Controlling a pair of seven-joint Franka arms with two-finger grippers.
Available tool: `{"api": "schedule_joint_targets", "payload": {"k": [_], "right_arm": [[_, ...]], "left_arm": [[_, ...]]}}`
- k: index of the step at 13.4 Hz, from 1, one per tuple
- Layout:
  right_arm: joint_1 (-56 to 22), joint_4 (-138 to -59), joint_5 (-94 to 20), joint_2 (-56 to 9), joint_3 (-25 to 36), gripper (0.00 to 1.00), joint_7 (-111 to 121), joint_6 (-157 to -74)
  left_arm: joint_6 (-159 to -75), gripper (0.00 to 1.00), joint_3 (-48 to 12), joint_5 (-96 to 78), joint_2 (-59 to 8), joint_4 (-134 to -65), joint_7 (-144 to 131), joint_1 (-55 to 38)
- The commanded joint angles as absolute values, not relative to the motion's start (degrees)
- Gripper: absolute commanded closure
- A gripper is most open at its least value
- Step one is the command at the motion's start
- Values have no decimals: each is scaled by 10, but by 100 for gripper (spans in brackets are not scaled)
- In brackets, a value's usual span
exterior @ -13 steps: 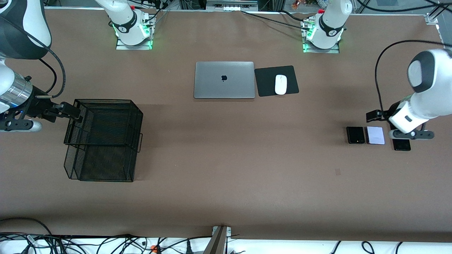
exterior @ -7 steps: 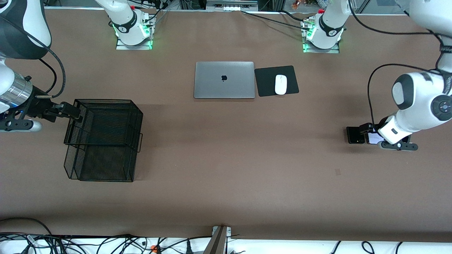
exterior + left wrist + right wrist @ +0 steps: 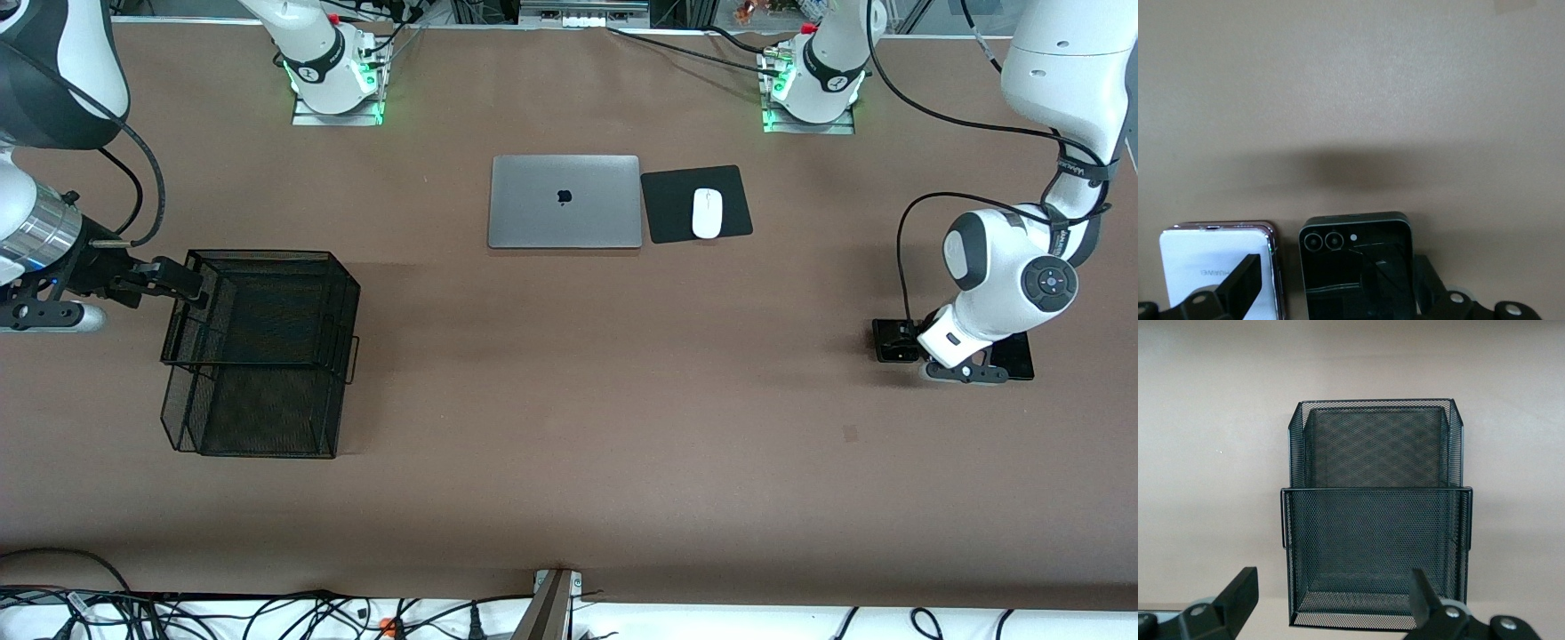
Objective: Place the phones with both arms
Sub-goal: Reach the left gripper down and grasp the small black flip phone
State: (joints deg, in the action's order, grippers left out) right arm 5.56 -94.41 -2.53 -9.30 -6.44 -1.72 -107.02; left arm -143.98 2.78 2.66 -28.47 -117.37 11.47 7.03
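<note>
the three phones lie in a row on the brown tabletop (image 3: 569,427) toward the left arm's end, well apart from the silver laptop (image 3: 564,202) and nearer to the front camera than it. the left gripper (image 3: 1338,293) sits low over the small black phone (image 3: 1357,263), jaws spread wide, one finger over the lavender-white phone (image 3: 1215,267) just beside it. the longer black phone (image 3: 1015,358) shows partly under the left arm's wrist. the right gripper (image 3: 1331,600) waits beside the black mesh basket (image 3: 262,351), toward the right arm's end from the laptop, jaws wide apart and holding nothing.
</note>
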Motion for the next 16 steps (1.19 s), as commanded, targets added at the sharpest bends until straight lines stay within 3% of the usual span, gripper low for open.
{"api": "schedule_joint_targets", "payload": {"k": [1,16], "right_arm": [[62,-940,-32,-89,-68,0,-12,-1060],[62,-940,-32,-89,-68,0,-14,-1059]], "left_arm": [[-1458,0,24,33,-273,-1193,111,75],[-1546,0,18,28,-304,-1230,62,72]]}}
